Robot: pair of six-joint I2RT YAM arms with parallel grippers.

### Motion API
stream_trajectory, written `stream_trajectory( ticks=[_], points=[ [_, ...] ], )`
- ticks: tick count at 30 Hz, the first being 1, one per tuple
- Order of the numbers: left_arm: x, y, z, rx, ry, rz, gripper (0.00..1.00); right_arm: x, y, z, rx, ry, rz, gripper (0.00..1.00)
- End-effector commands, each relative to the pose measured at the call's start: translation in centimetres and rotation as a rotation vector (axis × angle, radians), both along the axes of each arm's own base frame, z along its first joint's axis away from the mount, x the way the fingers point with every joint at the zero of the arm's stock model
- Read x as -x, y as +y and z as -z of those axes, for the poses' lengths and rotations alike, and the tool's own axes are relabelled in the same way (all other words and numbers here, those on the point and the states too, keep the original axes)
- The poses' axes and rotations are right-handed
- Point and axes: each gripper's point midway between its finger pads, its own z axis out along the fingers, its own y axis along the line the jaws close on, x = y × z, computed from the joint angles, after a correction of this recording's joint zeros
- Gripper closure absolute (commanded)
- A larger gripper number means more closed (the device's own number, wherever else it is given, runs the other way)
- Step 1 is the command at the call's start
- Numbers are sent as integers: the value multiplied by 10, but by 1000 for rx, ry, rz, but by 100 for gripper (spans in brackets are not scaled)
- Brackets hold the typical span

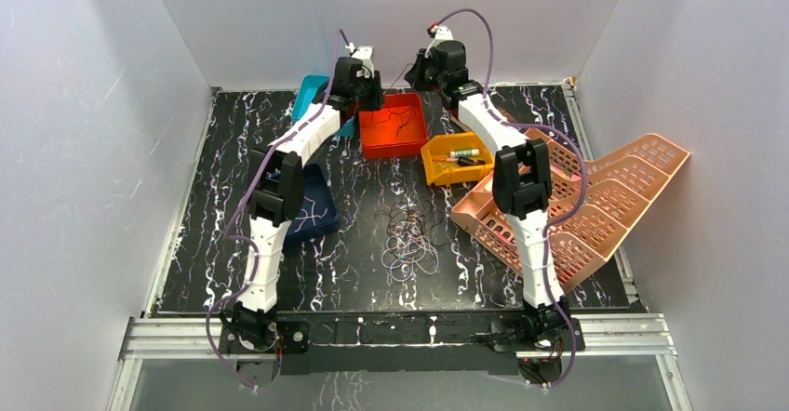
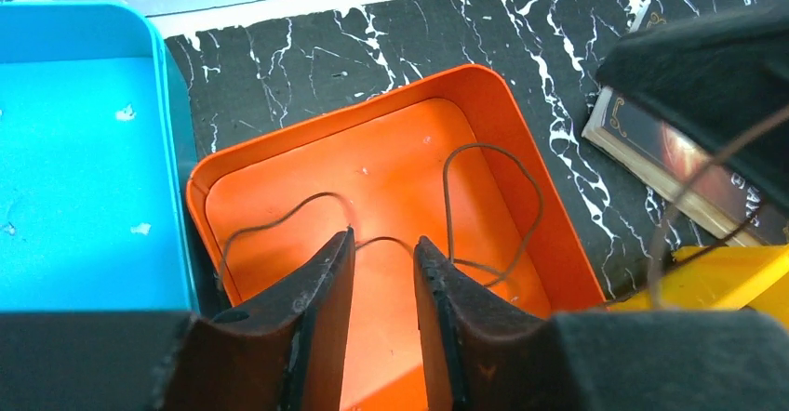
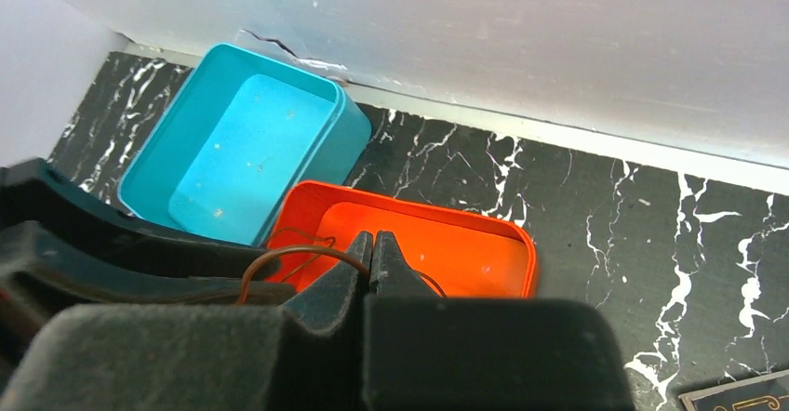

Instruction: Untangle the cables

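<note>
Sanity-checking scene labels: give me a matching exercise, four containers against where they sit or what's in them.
1 red tray
2 yellow bin
3 pink basket
4 teal tray

a tilted, far right
b holds a thin dark cable
c just left of the red tray
d holds a white-and-green item

Pairs: 1-b, 2-d, 3-a, 4-c

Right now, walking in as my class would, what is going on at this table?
Two robot arms are sorting thin cables and both reach over the orange bin at the far side of the table. The left gripper hangs open just above a dark cable that lies looped inside that bin. The right gripper is shut on a thin brown cable beside it. A tangled pile of cables lies mid-table, not yet dealt with.
</note>
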Motion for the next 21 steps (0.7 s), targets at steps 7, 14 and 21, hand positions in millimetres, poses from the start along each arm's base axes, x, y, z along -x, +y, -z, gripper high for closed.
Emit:
stream_trajectory(
  ticks=[7,14,21],
  points=[
    [0,22,-30,28,-17,-13,55,-23,-5,-16,-15,-92,58,100],
    [22,33,-57,33,-42,-28,52,-26,-3,8,13,-55,66,100],
    [54,49,-87,35,-87,-54,40,-15,19,40,102,-22,10,84]
  ],
)
